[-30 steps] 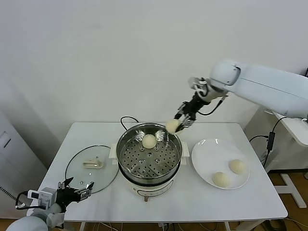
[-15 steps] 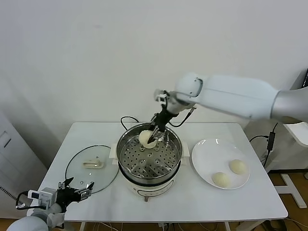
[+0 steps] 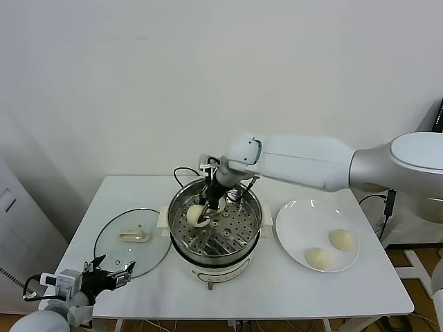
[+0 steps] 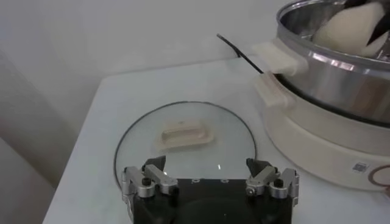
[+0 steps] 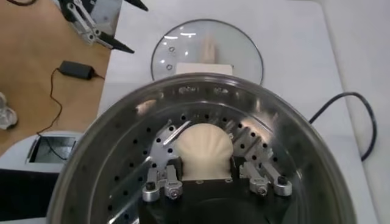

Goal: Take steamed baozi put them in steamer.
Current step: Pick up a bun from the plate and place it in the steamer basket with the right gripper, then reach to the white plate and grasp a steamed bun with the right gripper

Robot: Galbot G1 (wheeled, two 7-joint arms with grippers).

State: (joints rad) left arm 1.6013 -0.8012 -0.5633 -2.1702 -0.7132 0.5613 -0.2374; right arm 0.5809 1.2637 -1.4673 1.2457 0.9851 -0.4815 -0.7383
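Held baozi [image 3: 195, 214]: clamped between the fingers of the right tool [image 3: 201, 216], low inside the steamer at about 9 o'clock of the tray; in the right wrist view the bun [image 5: 204, 150] fills the gap between the two fingers, just above the perforated tray.
Second baozi [image 3: 220, 203]: in the steamer toward 12 o'clock, mostly hidden behind the right arm.
Plate baozi: two buns, one [image 3: 341, 238] at about 3 o'clock of the plate and one [image 3: 318, 258] at about 5 o'clock, close together but apart.
Steamer [image 3: 239, 252]: shiny steel pot on a white base, middle of the worktop, black cord running off at 12 o'clock.
Right tool: reaching down into the pot from the 1 o'clock side, gripping the held baozi.
Plate [image 3: 294, 221]: flat, white, just beside the steamer at 3 o'clock.
Glass lid [image 3: 111, 242]: lying flat on the worktop at 9 o'clock of the steamer, cream handle up.
Left tool [image 3: 102, 278]: parked at the worktop's near left edge, by the lid's near rim, fingers spread and gripping nothing.
Worktop [image 3: 277, 297]: white.
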